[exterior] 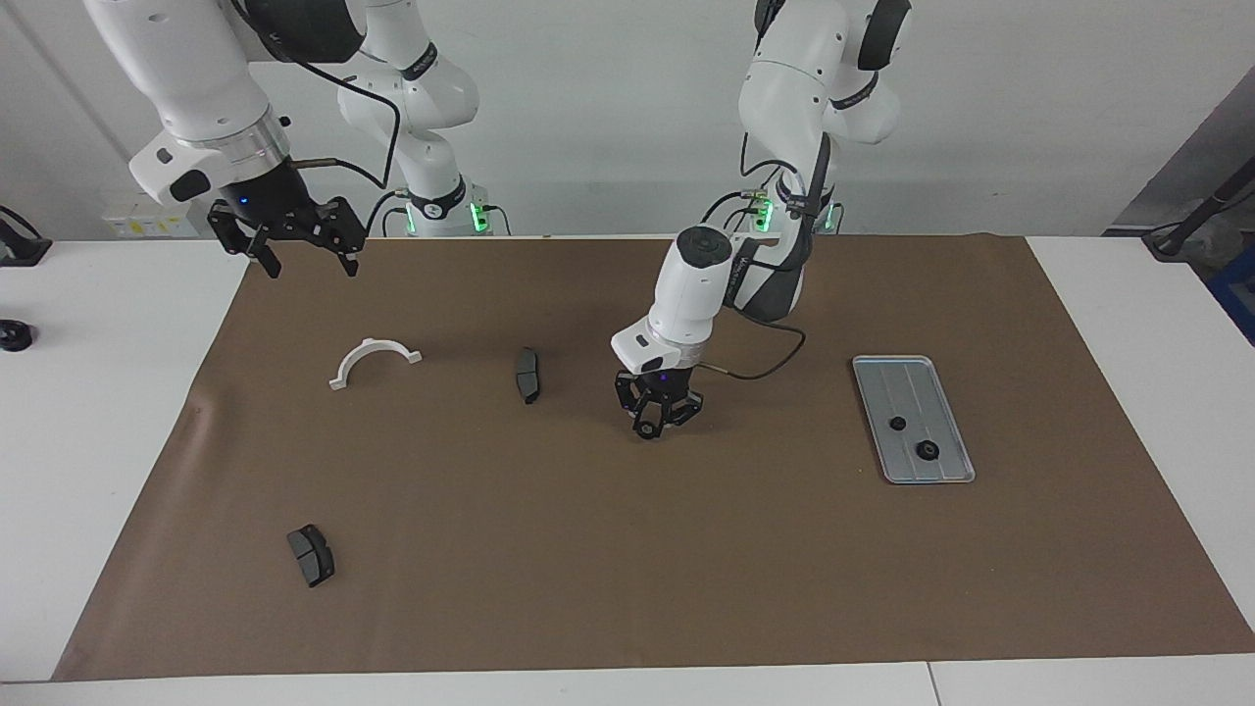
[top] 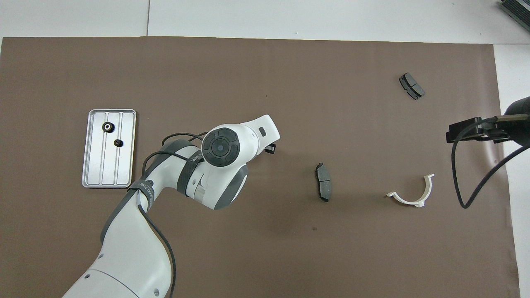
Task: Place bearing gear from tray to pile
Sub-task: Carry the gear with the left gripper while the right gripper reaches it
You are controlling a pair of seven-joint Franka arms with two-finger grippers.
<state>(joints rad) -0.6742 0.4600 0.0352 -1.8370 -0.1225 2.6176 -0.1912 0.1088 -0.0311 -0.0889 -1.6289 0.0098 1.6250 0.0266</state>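
The silver ridged tray lies toward the left arm's end of the mat, with two small black bearing gears on it. My left gripper is low over the mat between the tray and the nearest brake pad. A small dark ring-shaped bearing gear sits at its fingertips, close to the mat. The pile is scattered: a white half-ring bracket and a second brake pad. My right gripper hangs open, raised above the mat's edge.
A brown mat covers most of the white table. The left arm's wrist hides its gripper from above. A black cable loops down from the right arm near the bracket.
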